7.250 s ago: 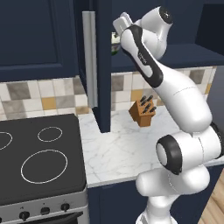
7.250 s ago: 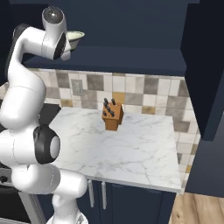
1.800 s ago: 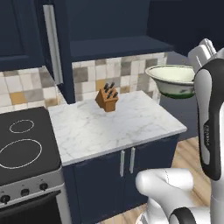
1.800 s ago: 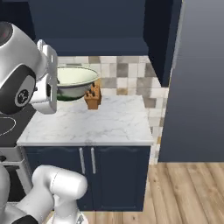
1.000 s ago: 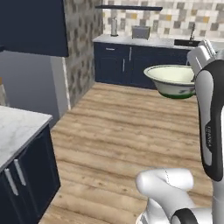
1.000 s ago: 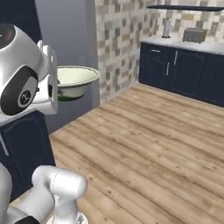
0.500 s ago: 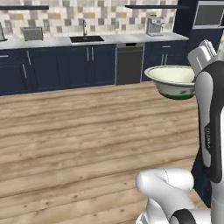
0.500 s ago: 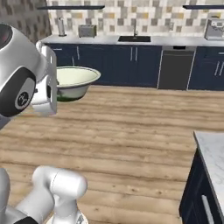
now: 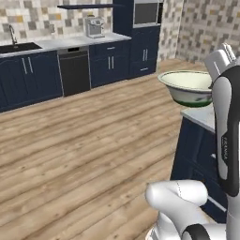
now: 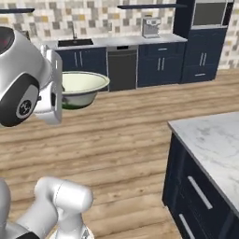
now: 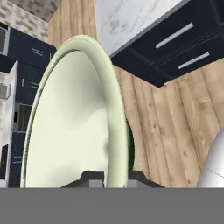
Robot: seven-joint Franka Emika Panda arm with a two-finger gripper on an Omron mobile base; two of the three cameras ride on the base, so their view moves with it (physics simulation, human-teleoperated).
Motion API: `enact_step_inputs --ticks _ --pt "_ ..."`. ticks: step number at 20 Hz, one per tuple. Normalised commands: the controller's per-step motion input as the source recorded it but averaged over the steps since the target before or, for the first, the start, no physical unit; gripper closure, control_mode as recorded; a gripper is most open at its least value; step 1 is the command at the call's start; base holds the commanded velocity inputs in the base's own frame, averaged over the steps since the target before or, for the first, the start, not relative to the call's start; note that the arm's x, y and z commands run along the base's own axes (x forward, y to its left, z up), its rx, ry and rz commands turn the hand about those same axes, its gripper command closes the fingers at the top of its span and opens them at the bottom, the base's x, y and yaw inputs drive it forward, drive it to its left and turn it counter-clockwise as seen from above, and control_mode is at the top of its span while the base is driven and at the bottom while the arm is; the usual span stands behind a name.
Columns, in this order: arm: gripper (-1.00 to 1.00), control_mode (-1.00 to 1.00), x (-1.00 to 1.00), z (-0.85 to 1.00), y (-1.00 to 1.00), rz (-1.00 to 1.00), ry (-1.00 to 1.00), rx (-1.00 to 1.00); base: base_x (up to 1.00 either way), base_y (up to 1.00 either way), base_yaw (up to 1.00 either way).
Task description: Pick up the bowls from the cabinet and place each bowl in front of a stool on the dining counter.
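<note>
Fingers point(image 11: 109, 177) pinch the rim of the cream bowl point(image 9: 186, 86) between them, clenched on its near edge so that the bowl rides upright and level, out in front of the arm and high above the wooden floor point(image 9: 84, 140). Carried by the rim like this, its base stays free to be set down flat. It hangs near the corner of the marble desk point(image 10: 212, 140), not yet over it; the navy drawers point(image 10: 196, 191) sit below that slab. Judging by this, the bowl is mid-transport towards a place on the desk.
</note>
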Motion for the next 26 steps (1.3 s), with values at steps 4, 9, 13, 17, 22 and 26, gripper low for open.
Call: enact_step_inputs --ticks 4,9,13,17,22,26 --pt "1.0 1.0 0.0 0.0 0.0 0.0 0.0 0.0 0.92 1.0 -0.26" --pt "1.0 1.0 0.0 0.0 0.0 0.0 0.0 0.0 1.0 0.87 -0.15" --pt "1.0 1.0 0.0 0.0 0.0 0.0 0.0 0.0 1.0 0.92 -0.14" --pt "1.0 1.0 0.0 0.0 0.0 0.0 0.0 0.0 1.0 1.0 -0.16" --pt "1.0 1.0 0.0 0.0 0.0 0.0 0.0 0.0 1.0 1.0 -0.21" --pt "1.0 1.0 0.0 0.0 0.0 0.0 0.0 0.0 0.96 1.0 -0.37"
